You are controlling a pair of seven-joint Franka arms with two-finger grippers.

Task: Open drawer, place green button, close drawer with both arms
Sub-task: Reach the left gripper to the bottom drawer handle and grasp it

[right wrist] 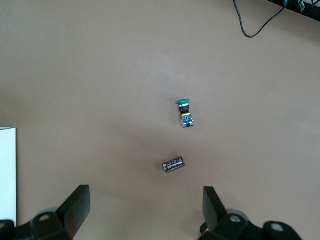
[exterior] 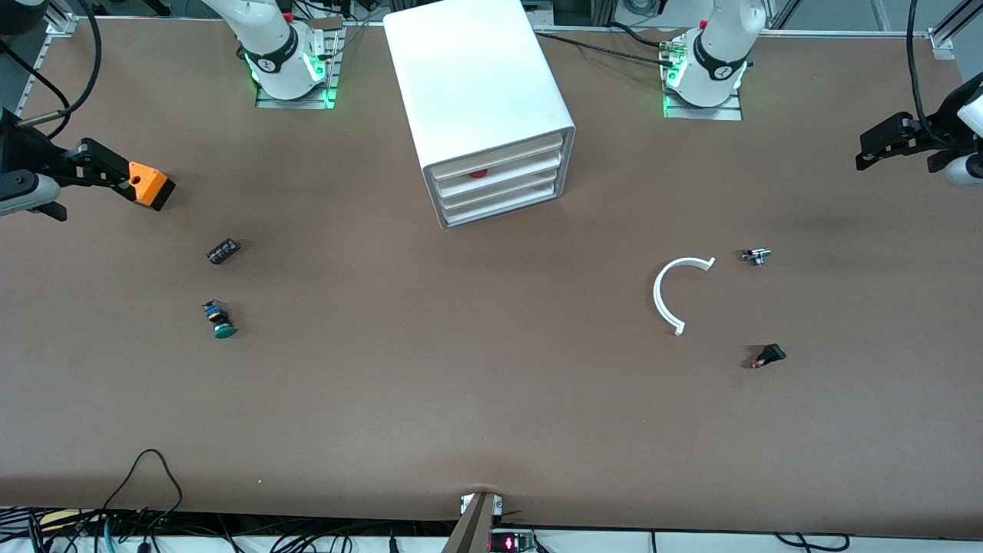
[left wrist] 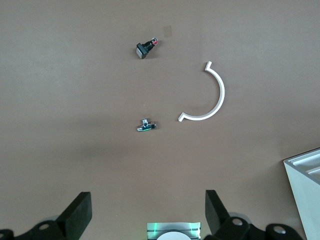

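The white box-shaped plastic cabinet (exterior: 480,100) stands between the two arm bases, its four shallow white tray drawers (exterior: 499,188) all pushed in. The small push button with a round green mushroom cap (exterior: 220,319) lies on the brown table (exterior: 461,369) toward the right arm's end, just nearer the front camera than a small black switch block (exterior: 223,251). The left end effector (left wrist: 147,215) hangs with fingers spread over the left arm's end, holding nothing, and the right end effector (right wrist: 145,212) likewise hangs wide open over its own end.
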